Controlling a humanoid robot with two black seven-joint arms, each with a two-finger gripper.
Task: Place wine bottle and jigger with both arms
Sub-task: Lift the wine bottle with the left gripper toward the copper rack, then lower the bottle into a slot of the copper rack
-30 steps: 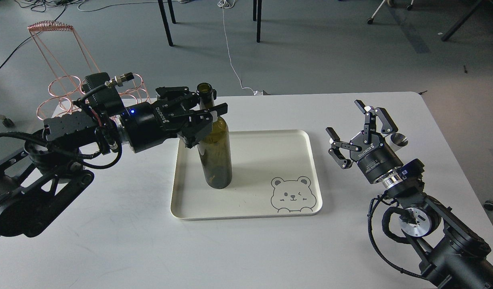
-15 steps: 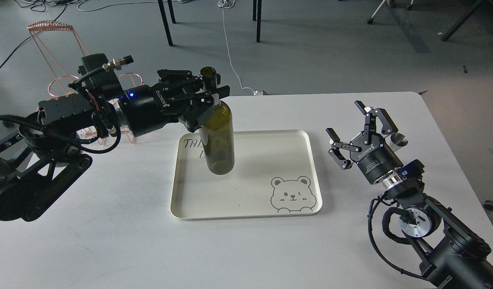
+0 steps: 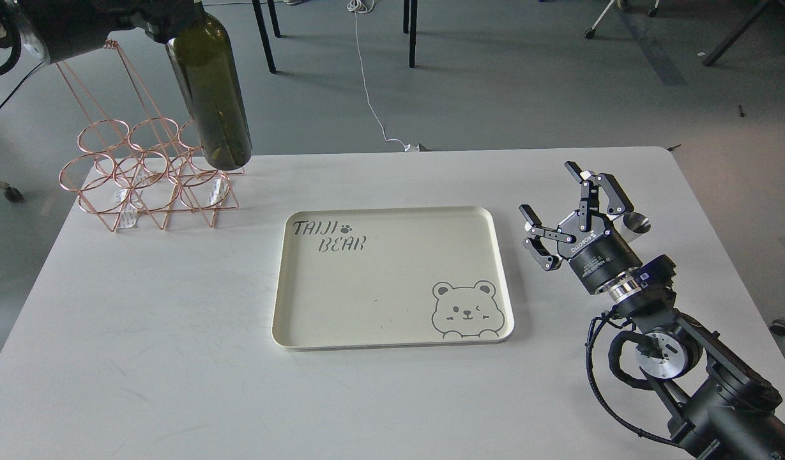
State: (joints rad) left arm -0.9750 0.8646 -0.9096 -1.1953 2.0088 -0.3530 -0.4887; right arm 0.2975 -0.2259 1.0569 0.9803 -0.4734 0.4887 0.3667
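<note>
The bottle (image 3: 210, 89) hangs in the air at the upper left, clear of the tabletop (image 3: 143, 358), tilted slightly with its base just above the right end of the copper wire rack (image 3: 146, 176). Its neck runs out of the top of the view, where only a dark part of the left arm (image 3: 66, 22) shows. The left claw itself is out of sight, so I cannot tell how it grips, though the bottle is plainly carried from above.

The cream tray (image 3: 392, 332), printed with a bear, lies bare in the middle of the tabletop.

The right claw (image 3: 568, 204) hovers near the right edge of the tabletop, its fingers spread wide and holding nothing. The jigger (image 3: 635, 223) stands just behind it, partly hidden by the claw's body; only its shiny rim shows. Whether a finger touches it cannot be made out.

As a judgement, the task is well short of half done. The bottle is lifted and appears headed for 1 of the rack's rings, but it is not yet set down or released. The jigger is not yet grasped, and where it should go cannot be told from this view. Left to do: seat the bottle, let go, close the right claw on the jigger, carry it and place it.
</note>
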